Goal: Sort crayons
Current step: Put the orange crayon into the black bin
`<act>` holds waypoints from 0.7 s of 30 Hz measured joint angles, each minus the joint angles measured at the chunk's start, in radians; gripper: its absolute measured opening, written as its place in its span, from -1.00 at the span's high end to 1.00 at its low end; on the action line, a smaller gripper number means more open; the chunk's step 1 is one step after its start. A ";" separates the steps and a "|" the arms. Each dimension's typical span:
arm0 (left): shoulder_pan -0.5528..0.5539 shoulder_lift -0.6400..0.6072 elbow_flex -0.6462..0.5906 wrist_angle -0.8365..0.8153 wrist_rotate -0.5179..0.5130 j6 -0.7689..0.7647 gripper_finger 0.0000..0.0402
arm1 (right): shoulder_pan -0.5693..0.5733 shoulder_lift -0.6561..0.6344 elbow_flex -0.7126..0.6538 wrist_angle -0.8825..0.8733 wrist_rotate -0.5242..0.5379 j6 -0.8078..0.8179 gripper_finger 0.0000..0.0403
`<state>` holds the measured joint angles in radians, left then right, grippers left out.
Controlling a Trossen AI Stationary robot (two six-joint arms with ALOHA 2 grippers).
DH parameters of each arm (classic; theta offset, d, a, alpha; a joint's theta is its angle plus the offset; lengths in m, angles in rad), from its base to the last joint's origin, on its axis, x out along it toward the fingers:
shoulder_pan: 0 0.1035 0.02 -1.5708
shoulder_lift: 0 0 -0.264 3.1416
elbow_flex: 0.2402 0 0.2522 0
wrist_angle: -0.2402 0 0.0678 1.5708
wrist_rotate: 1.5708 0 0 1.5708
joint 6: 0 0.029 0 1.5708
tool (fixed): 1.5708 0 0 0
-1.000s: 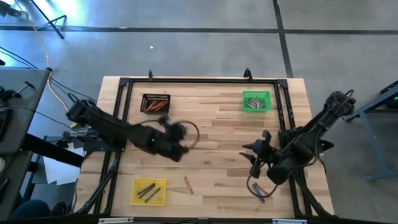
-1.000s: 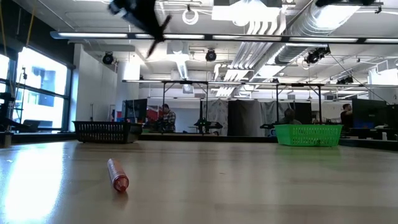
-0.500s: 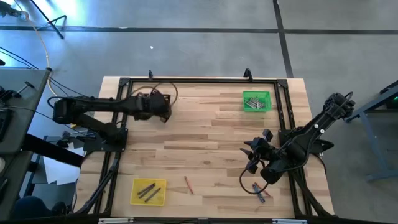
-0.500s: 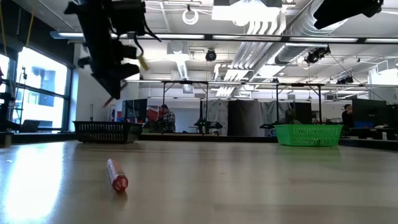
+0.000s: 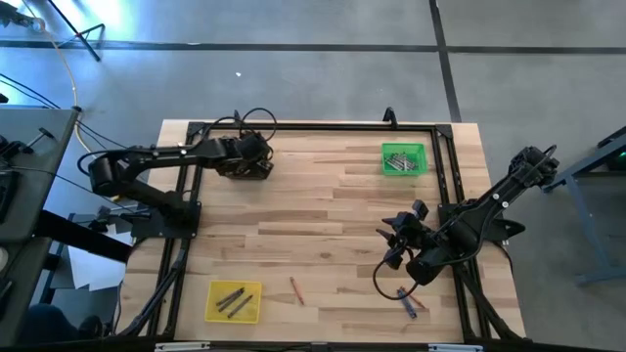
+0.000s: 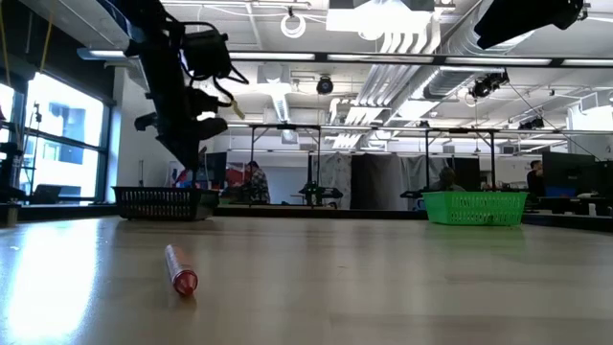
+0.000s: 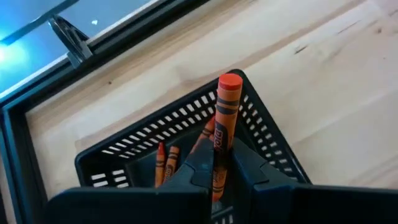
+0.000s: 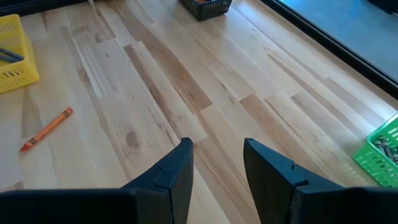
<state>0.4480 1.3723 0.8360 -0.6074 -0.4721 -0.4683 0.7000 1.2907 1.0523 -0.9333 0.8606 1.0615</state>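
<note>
Since the earlier frame, the left gripper [image 7: 214, 163] had travelled over the black tray [image 7: 261, 124], its fingers clenched on an orange crayon [image 7: 224, 118] standing up between them. Release seemed next. The right gripper [image 8: 216, 163] waited with fingers spread; another orange crayon [image 8: 47, 129] lay loose well ahead of them.

Black tray [image 5: 256, 172] mostly under the left tool [image 5: 249, 156]; green tray [image 8: 382, 149] in full view
</note>
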 joint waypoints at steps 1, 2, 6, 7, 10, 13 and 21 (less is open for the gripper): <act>0.003 0.006 0.000 0.001 0.001 0.001 0.95 | 0.000 0.000 0.000 0.001 0.000 0.000 0.34; 0.005 0.013 0.000 0.000 0.003 0.002 0.95 | 0.000 0.000 0.000 0.001 0.000 0.000 0.34; 0.011 0.029 0.000 0.005 0.001 0.015 0.94 | 0.000 0.000 0.000 0.002 0.000 0.000 0.34; 0.011 0.032 0.000 0.006 0.000 0.017 0.93 | 0.001 0.000 0.000 0.002 0.000 0.000 0.34; 0.010 0.037 0.000 0.007 0.000 0.018 0.86 | 0.001 0.000 0.000 0.002 0.000 0.004 0.34; 0.010 0.037 0.000 0.007 0.000 0.027 0.77 | 0.001 0.000 0.000 0.002 0.000 0.007 0.34; 0.010 0.037 0.000 0.004 0.001 0.027 0.59 | 0.001 0.000 0.000 0.003 0.000 0.008 0.34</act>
<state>0.4580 1.4090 0.8364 -0.6033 -0.4716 -0.4408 0.7006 1.2907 1.0523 -0.9302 0.8603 1.0690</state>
